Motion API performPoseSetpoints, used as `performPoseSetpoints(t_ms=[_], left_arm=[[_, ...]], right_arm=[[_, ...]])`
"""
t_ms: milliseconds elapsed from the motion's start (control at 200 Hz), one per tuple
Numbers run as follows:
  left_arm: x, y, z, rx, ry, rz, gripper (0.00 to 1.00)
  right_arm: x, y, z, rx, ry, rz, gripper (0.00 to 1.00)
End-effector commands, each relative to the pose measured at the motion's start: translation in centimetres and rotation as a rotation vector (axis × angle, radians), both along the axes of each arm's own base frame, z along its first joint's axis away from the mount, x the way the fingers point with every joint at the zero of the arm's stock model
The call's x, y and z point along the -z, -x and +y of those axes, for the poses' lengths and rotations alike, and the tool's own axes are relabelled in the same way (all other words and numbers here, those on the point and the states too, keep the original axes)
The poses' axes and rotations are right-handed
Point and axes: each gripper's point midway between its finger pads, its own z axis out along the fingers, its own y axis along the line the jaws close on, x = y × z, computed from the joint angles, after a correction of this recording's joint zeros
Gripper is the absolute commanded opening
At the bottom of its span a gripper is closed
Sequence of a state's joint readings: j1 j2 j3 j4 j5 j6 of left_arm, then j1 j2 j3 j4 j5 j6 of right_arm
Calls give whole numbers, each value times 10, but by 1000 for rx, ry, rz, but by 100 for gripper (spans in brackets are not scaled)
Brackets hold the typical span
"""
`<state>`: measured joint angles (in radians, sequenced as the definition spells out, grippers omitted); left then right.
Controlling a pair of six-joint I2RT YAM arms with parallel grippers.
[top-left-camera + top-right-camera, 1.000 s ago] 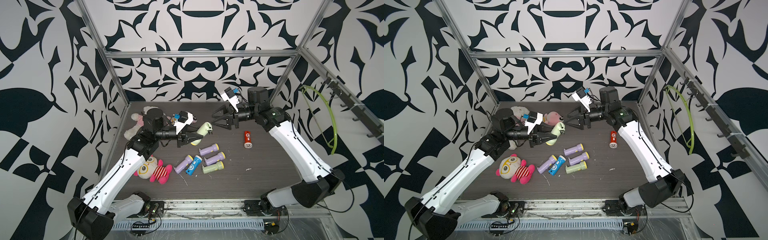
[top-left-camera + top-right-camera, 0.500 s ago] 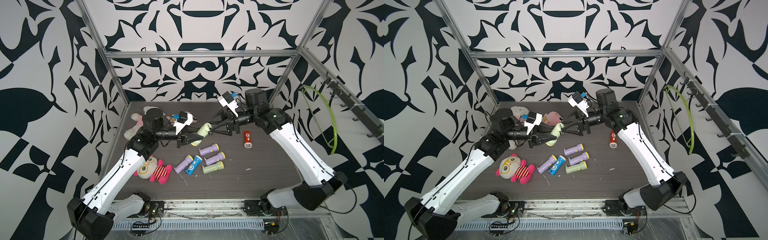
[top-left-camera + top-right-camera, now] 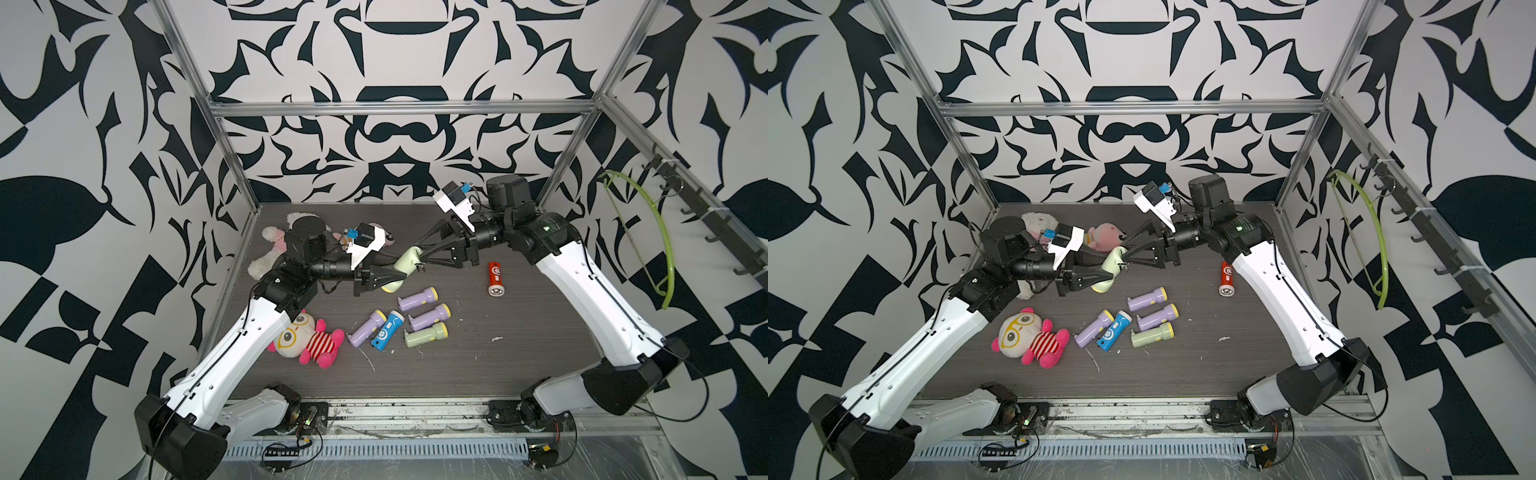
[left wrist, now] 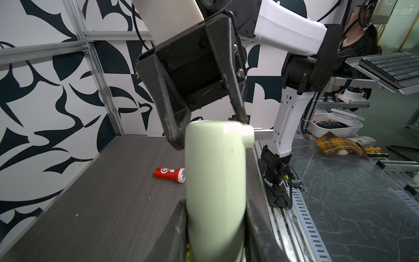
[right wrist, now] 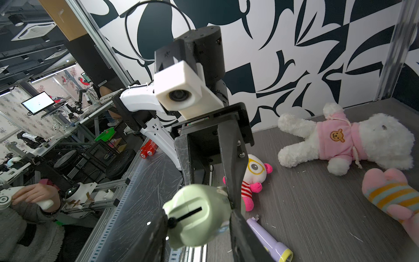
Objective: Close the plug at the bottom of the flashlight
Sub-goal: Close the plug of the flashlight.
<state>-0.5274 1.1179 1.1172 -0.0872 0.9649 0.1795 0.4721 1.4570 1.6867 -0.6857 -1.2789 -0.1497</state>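
The pale green flashlight [image 4: 215, 172] is held clamped in mid-air by the left gripper [image 4: 215, 204], its bottom end straddled by the right gripper [image 4: 209, 131], whether gripped cannot be told, so the sideways-jutting plug [image 4: 260, 134] should be folded in squarely by 1 finger until flush.

The flashlight [image 3: 405, 262] [image 3: 1111, 266] is showing as a pale green, smooth cylinder with a yellowish head. It is being held in the air at the far middle of the scene, tilting with its bottom end pointing far and right and its head near and left. Its plug [image 4: 247, 135] is standing open, sticking out sideways from the bottom rim with a silver metal tip exposed. The bottom face [image 5: 192, 215] is showing a narrow dark slot.
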Motion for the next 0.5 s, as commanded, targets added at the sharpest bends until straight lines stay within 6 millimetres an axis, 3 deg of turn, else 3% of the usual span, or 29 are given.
performPoseSetpoints(t_ms=[0, 295, 495], left_arm=[[-18, 5, 1, 23, 33, -46, 0], [-18, 6, 0, 37, 34, -42, 0], [-18, 6, 0, 38, 33, -41, 0]], right_arm=[[-16, 6, -1, -21, -33, -49, 44], [-14, 5, 1, -30, -30, -35, 31], [-13, 4, 2, -37, -26, -23, 29]])
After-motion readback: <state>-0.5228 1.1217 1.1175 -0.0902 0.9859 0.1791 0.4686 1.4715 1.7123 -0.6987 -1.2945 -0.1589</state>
